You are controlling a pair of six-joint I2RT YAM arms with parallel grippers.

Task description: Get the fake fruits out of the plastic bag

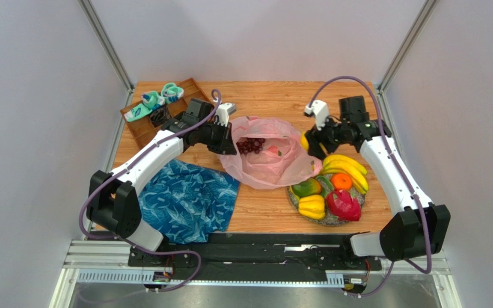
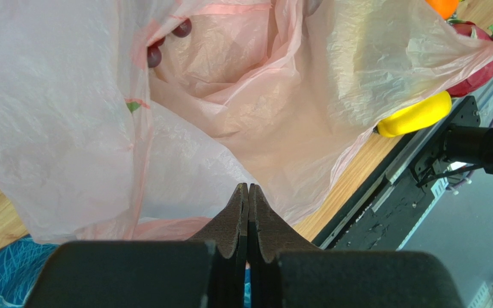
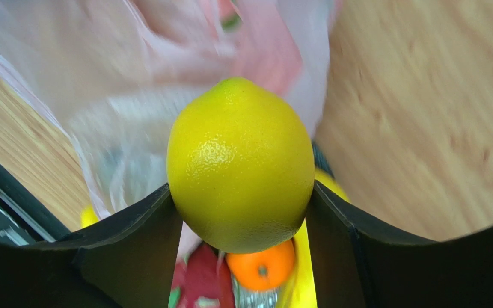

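The right gripper (image 3: 241, 196) clamps a glossy yellow plastic lemon (image 3: 239, 154) between its black fingers, just outside the right rim of the crinkly translucent pale-pink plastic bag (image 1: 271, 165). Below it, a round orange fruit (image 3: 260, 268) and yellow bananas (image 1: 349, 168) lie heaped on a plate (image 1: 325, 222). The left gripper (image 2: 248, 192) is closed at the bag's left edge; I cannot tell whether it pinches film. Dark purple grapes (image 1: 250, 145) lie inside the bag.
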